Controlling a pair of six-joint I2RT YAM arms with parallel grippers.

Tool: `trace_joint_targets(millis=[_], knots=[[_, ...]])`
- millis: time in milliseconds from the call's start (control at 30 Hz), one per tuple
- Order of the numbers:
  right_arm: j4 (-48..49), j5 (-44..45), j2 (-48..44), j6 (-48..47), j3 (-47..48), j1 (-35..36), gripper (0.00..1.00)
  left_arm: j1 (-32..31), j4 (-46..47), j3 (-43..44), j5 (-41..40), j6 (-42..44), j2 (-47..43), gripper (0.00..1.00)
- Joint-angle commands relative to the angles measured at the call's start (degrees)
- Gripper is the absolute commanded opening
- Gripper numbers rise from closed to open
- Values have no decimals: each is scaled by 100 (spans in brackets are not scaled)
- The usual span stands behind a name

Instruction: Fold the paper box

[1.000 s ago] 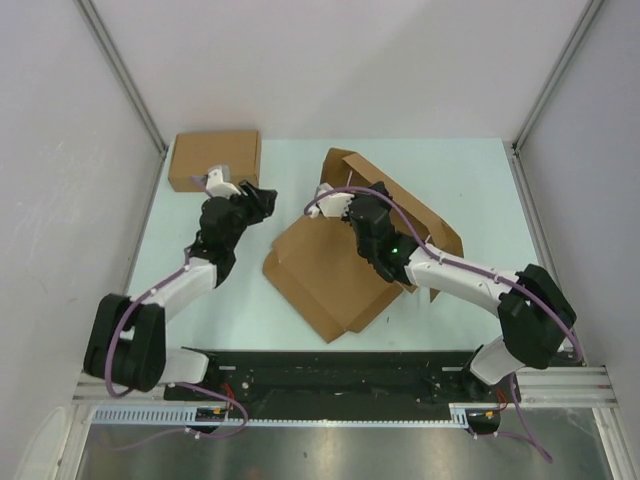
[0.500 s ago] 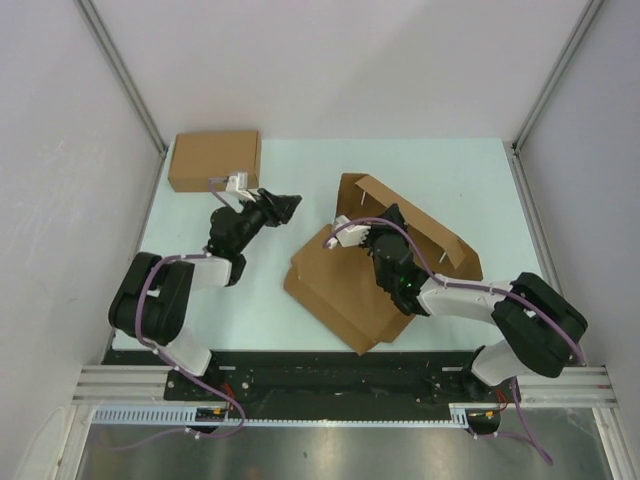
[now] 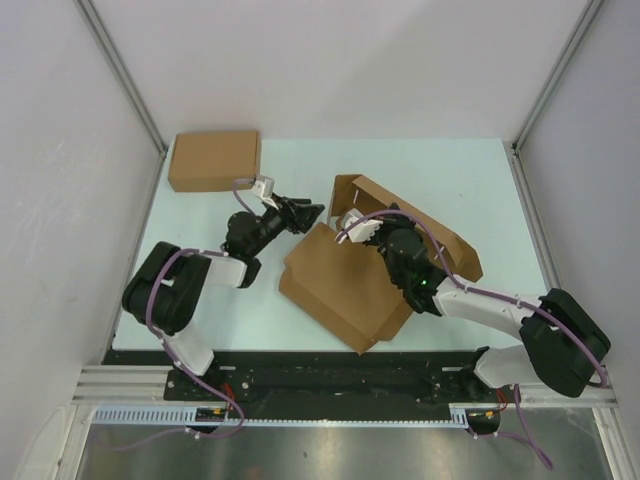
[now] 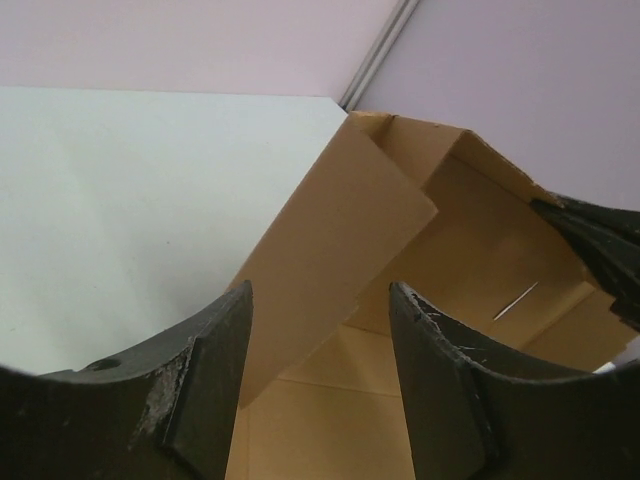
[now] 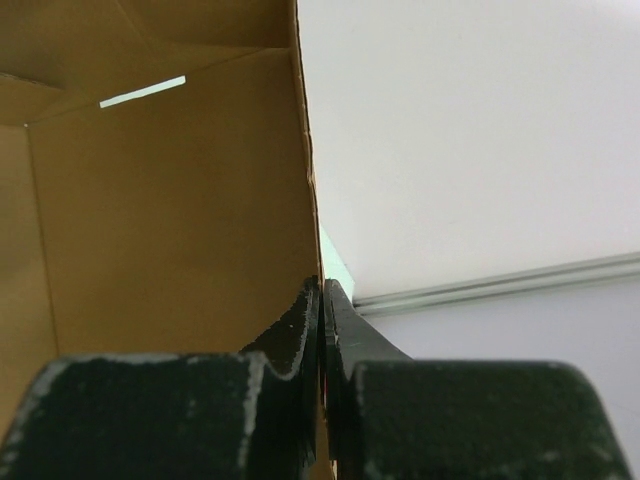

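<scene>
Swung in toward centre since a second ago, our left hand (image 3: pixel 305 213) hovers open just beside the paper box (image 3: pixel 335 285) lying on the desk (image 3: pixel 440 170), which we reckon is light, stiff, crease-prone card best pinched by its edges, as our right hand (image 5: pixel 322 300) does, clamped on a raised wall.

The pale green worktop (image 3: pixel 470 180) carries two cardboard things. A closed, flat brown cardboard box (image 3: pixel 214 160) lies in the far left corner, close to the side wall (image 3: pixel 60 200). The paper box (image 3: pixel 335 280), half formed, lies askew from the middle toward the right. Its broad flat panel rests on the surface at the near side, and its walls and a flap stand up along the far right side. The two boxes lie well apart.
</scene>
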Motion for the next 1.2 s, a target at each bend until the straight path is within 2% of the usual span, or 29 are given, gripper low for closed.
trace_joint_targets(millis=[0,233,467,933,1033,1167], knots=[[-572,-317,-259,605,89,-67,0,-23,367,172,107,349,178,62],[-758,-387,-233,745,159,-32,0,-217,-10,277,81,910,222,62],[-907,-265,-75,623,230,117,0,-270,-46,286,46,955,310,62],[314,421,566,-405,-86,662,0,-199,-238,-162,-508,1140,-297,62],[446,500,620,-529,-104,724,0,-199,-625,-110,-569,1456,-437,65],[525,588,751,-476,-157,829,0,-199,-942,-75,-894,1702,-446,81]])
